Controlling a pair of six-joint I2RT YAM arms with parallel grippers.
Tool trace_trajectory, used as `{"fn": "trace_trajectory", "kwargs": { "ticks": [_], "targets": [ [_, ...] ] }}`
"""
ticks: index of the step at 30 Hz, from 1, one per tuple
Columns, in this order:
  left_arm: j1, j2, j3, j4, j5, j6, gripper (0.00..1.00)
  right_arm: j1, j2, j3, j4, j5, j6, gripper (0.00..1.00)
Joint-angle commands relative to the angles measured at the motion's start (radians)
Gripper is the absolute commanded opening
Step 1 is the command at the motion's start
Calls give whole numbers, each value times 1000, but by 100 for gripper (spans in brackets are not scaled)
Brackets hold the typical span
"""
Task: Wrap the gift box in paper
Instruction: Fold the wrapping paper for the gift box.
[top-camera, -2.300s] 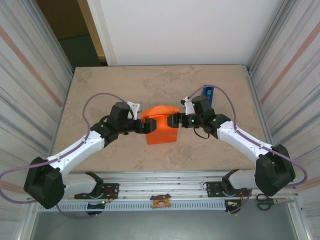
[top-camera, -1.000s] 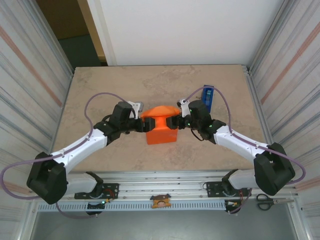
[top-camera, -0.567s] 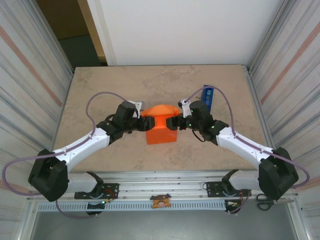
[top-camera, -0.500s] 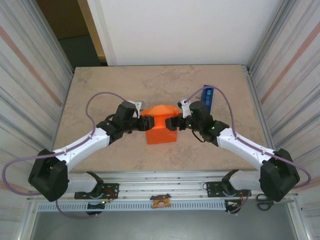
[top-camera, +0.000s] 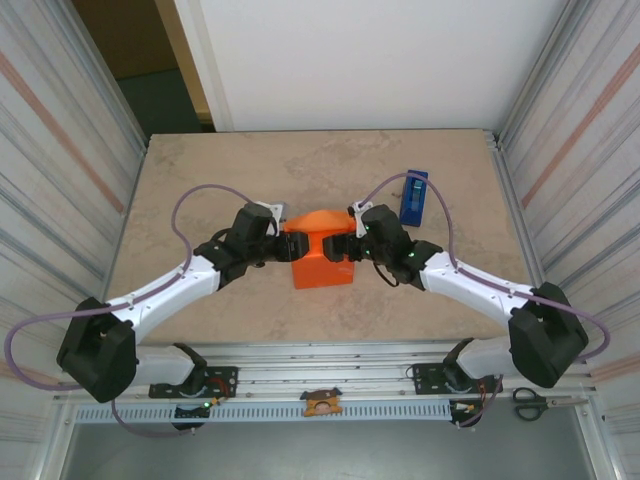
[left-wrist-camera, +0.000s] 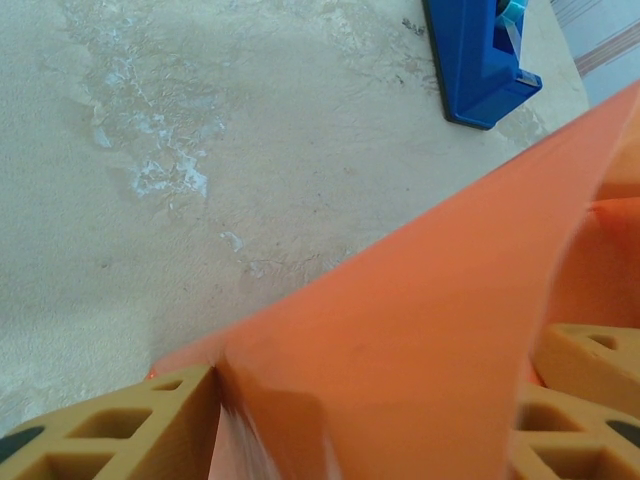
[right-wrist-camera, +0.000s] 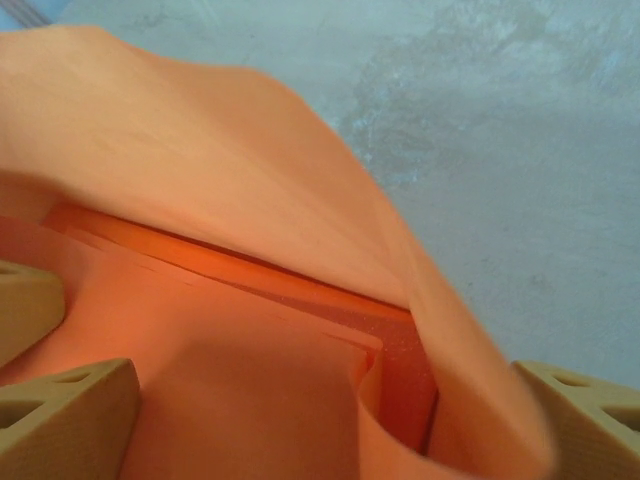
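Where my left gripper (top-camera: 284, 248) sits: hard against the left flank of the parcel, jaws about half apart and astride a raised flap. One tan finger (left-wrist-camera: 110, 440) touches the flap, but I cannot tell whether it is truly pinched.
Paper: the large thin sheet of light orange paper (left-wrist-camera: 400, 330) rises as a stiff ridge between my left jaws and drapes on across to the right jaws.
Box: the small, flat, rigid red-orange gift box (right-wrist-camera: 230, 275) lies between the right jaws under a loose fold, with only its sharp edge peeping out.
Right gripper (top-camera: 340, 245): jaws wide, one finger either side of the box end, gripping nothing that I can see.
Beyond the right jaws: the narrow blue plastic tape dispenser (top-camera: 413, 197), well apart on the mottled beige table (top-camera: 200, 170).
Step in hand: I judge it to be folding the end flaps in over the box, both sides at once.
Next move: I'd want the right flap pressed flat and pinned by one gripper while the other fetches tape, since loose paper may spring back.
Since the earlier frames: the right gripper has slid leftward onto the parcel, uncovering the dispenser it half hid. The left has barely shifted.
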Motion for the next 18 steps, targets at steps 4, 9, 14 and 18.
{"fn": "trace_trajectory", "kwargs": {
  "ticks": [4, 9, 14, 18],
  "targets": [
    [-13, 20, 14, -75, 19, 12, 56, 13, 28, -17, -90, 47, 45, 83],
    [-13, 15, 37, -77, 19, 19, 57, 14, -3, -30, -99, 42, 23, 74],
    [-14, 6, 74, -91, 26, 38, 59, 13, 0, -27, -118, 56, 17, 71],
    [-14, -5, 90, -101, 35, 44, 66, 13, 4, -30, -124, 63, 25, 71]
  ]
}}
